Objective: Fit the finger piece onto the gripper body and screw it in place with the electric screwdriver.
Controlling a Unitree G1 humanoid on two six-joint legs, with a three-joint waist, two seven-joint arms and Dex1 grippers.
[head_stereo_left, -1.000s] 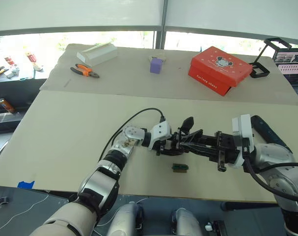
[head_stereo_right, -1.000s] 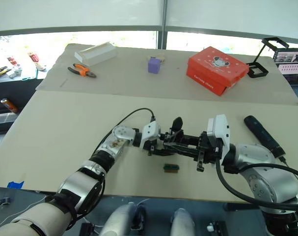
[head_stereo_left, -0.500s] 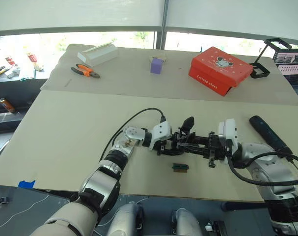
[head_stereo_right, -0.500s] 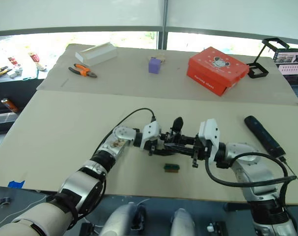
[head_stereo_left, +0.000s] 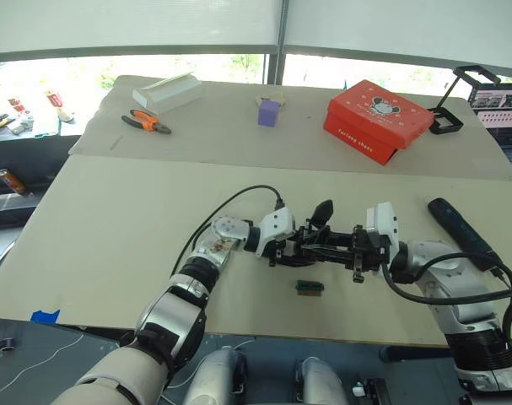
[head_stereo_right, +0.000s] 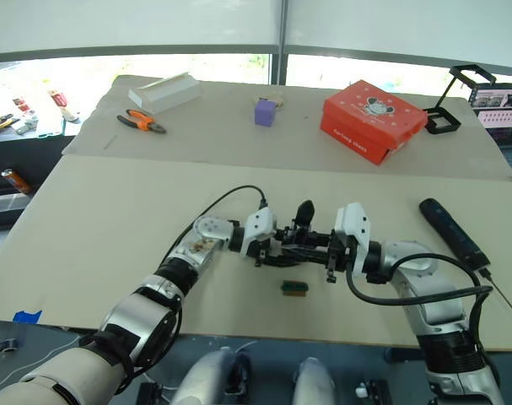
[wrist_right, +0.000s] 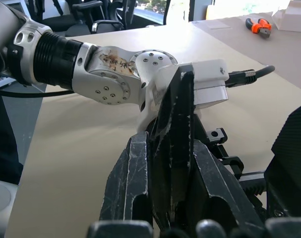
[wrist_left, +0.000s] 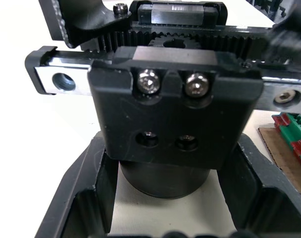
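The gripper body (wrist_left: 175, 124), a chunky black block with a toothed rack and a rounded base, sits on the table at mid front. Its one pointed finger (head_stereo_left: 322, 211) sticks up. My left gripper (head_stereo_left: 291, 247) is shut on the base, with a finger (wrist_left: 90, 198) on each side. From the right, my right gripper (head_stereo_left: 338, 248) is shut on the finger piece (wrist_right: 175, 114), a flat black wedge, and holds it against the body's right side. The electric screwdriver (head_stereo_left: 462, 232) lies on the table further right.
A small green-brown block (head_stereo_left: 309, 288) lies just in front of the grippers. On the rear table stand a red box (head_stereo_left: 378, 118), a purple block (head_stereo_left: 268, 111), orange pliers (head_stereo_left: 146, 122), a white box (head_stereo_left: 167, 91) and a black frame stand (head_stereo_left: 458, 101).
My right gripper has moved left with the finger piece, closing in on the gripper body. The left gripper and the body have stayed put.
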